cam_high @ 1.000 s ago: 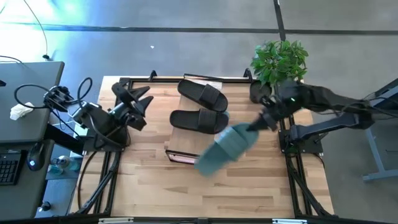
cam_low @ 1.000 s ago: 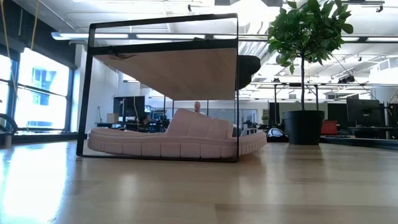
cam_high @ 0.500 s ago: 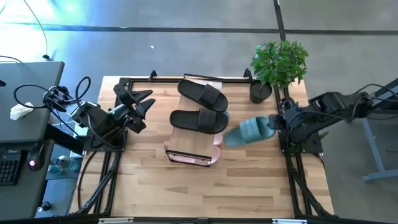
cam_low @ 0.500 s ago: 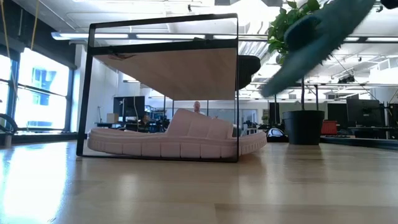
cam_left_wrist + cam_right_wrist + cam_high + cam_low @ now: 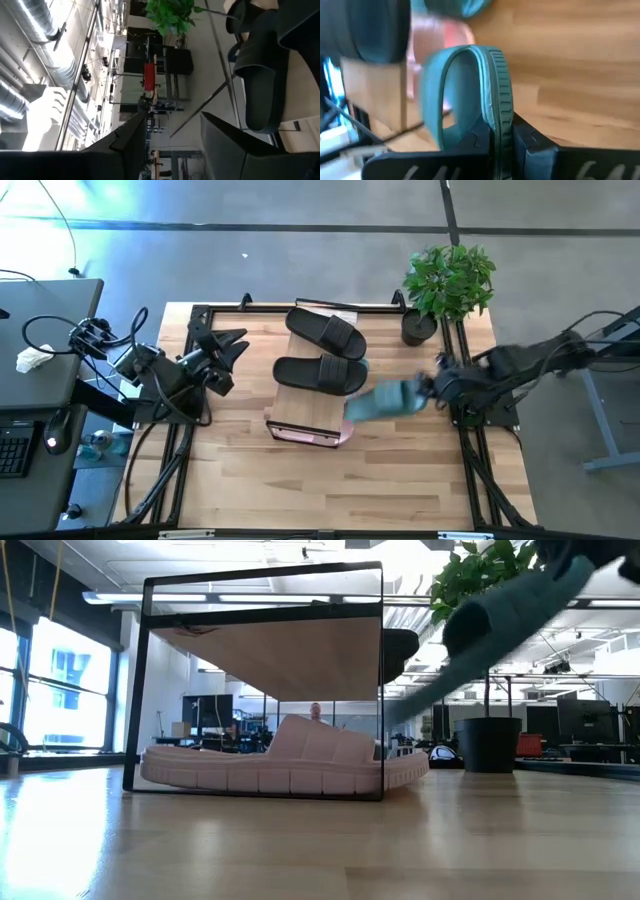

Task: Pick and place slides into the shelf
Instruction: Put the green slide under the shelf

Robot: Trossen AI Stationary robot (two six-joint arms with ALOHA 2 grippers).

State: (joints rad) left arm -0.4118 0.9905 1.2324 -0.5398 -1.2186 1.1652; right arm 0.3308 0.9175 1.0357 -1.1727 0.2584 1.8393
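The shelf (image 5: 300, 412) stands mid-table with two black slides (image 5: 322, 352) on its wood top and a pink slide (image 5: 290, 768) lying on the table under it. A green slide (image 5: 385, 400) hangs in the air just right of the shelf, with my right gripper (image 5: 432, 388) shut on it. In the low view the green slide (image 5: 500, 620) slants down toward the shelf's right post. My left gripper (image 5: 226, 350) stands open left of the shelf, raised, holding nothing; its wrist view shows a black slide (image 5: 260, 75) ahead. My right gripper pinches one end of the green slide's sole (image 5: 498, 117) between its two fingers, one on each face of the sole. It comes slanting down from the table's right side, along the slide. The slide is lifted clear, tilted, its free end lower and toward the shelf.
A potted plant (image 5: 445, 285) stands at the far right corner, close behind my right arm. A bit of a second green thing (image 5: 455, 6) shows beside the shelf in the right wrist view. Bare wood lies along the near side (image 5: 330, 490).
My right gripper has come down and rolled at the wrist, staying right of the shelf. The green slide has swung about with it: it pointed toward the near edge a second ago and now points at the shelf's right side, lower than before.
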